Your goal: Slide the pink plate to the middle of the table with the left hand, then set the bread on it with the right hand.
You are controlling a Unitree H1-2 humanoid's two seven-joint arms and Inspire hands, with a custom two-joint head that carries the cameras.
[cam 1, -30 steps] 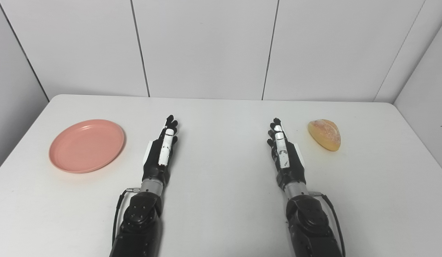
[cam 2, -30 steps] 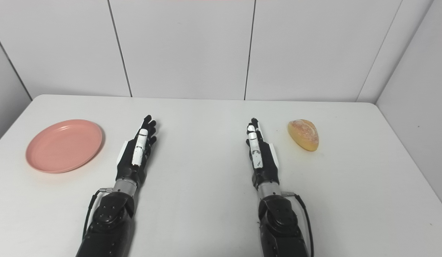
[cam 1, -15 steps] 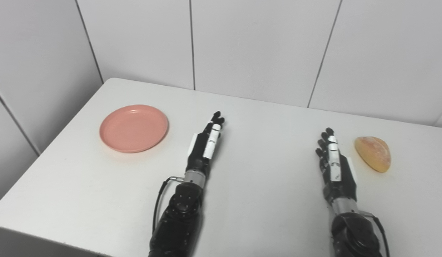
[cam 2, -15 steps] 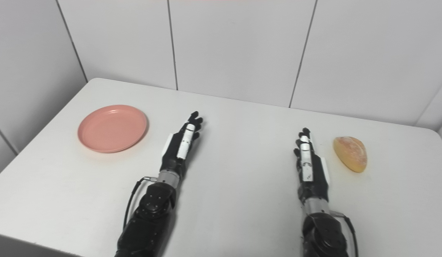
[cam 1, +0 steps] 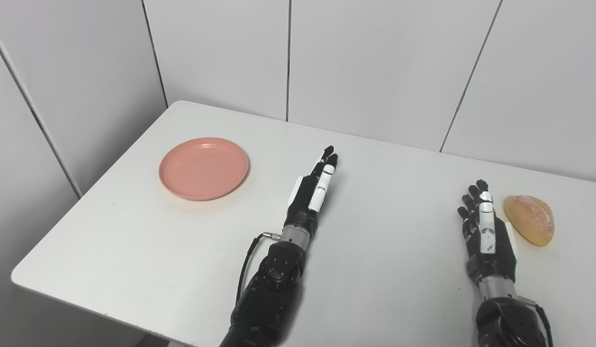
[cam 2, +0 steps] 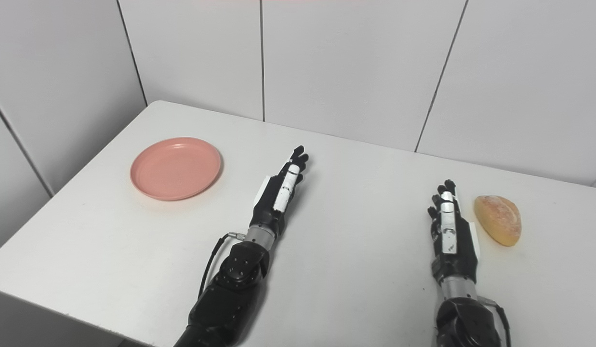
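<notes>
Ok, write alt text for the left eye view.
Two black robot hands, left hand and right hand, rest open on a white table, holding nothing. A pink plate lies far left; bread sits beside the right hand.

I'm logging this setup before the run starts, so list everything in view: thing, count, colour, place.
plate: one, pink, far left part of the table, nothing on it.
bread: one, golden brown, right side of the table, just beside the right hand.
table: one, white, fills the foreground, set into a corner.
wall panels: several, white with dark seams, behind and to the left of the table.
left hand: one, black and white, mid table, open, fingers pointing away.
right hand: one, black and white, open.
</notes>
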